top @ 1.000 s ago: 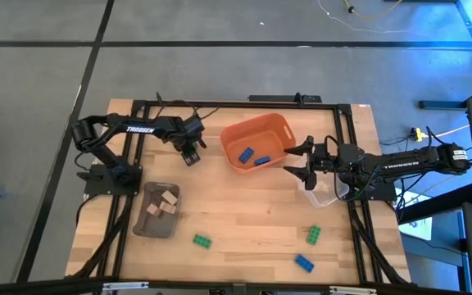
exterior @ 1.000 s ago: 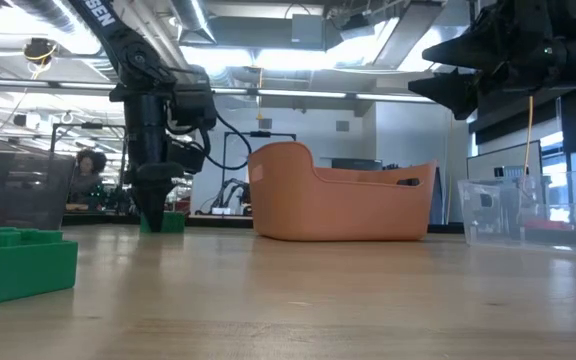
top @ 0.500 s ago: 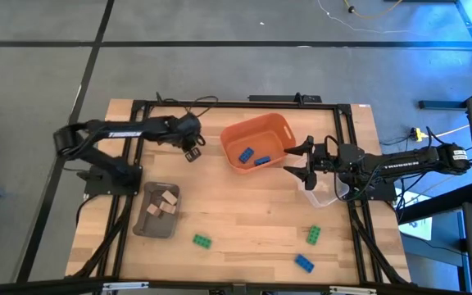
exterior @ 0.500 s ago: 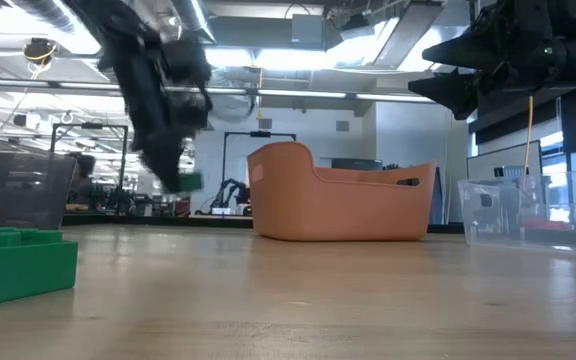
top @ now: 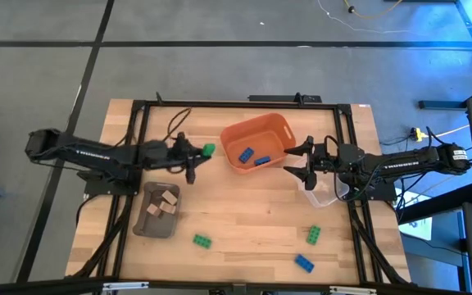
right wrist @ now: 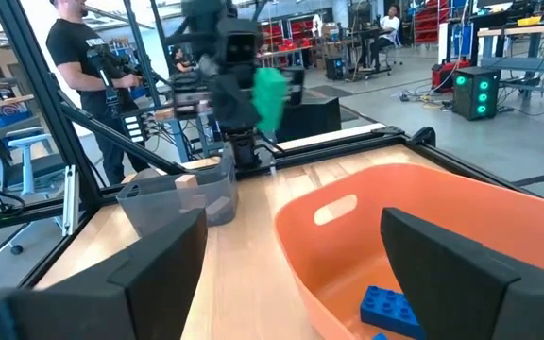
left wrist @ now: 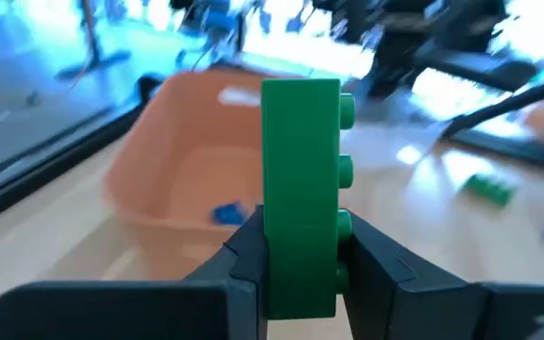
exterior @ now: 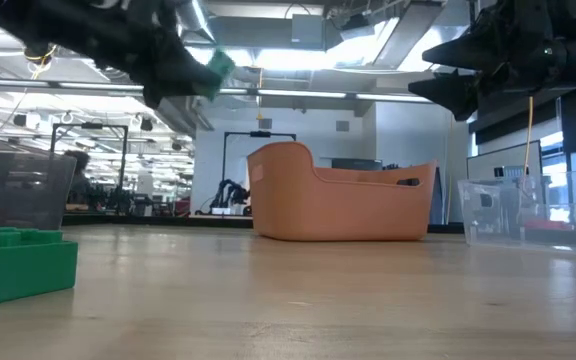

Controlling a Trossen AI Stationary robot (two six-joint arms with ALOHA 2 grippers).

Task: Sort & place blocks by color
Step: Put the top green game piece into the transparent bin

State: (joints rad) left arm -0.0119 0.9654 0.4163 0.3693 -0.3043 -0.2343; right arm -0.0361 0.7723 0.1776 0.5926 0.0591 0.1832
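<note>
My left gripper [top: 201, 154] is shut on a green block [left wrist: 300, 189], held in the air just left of the orange bin [top: 256, 143]. In the low view the block [exterior: 216, 68] rides high above the table. Two blue blocks [top: 252, 156] lie inside the bin. My right gripper [top: 295, 161] waits open and empty at the bin's right side. Loose on the near part of the table lie two green blocks [top: 201, 241] [top: 313, 235] and a blue block [top: 303, 262]. Tan blocks [top: 166, 201] lie in the grey-brown tray [top: 147, 223]. My left gripper pinches the green block between its two fingers [left wrist: 244, 255], on the block's two broad faces at its lower end [left wrist: 298, 283]. The fingers lie about level and point toward the table's right, at the bin. The block stands on end above the fingers, studs to one side, lifted clear of the table.
A clear plastic container [top: 322, 192] stands on the table under the right arm. The black frame rails [top: 138, 131] run along the table's left, far and right sides. Bare wood [top: 244, 213] lies between the tray and the loose blocks.
My left gripper has risen from the table with the green block, which is now lifted clear and high. It has tipped from pointing down to about level, facing the orange bin, while its fingers have shifted a little toward the table's right.
</note>
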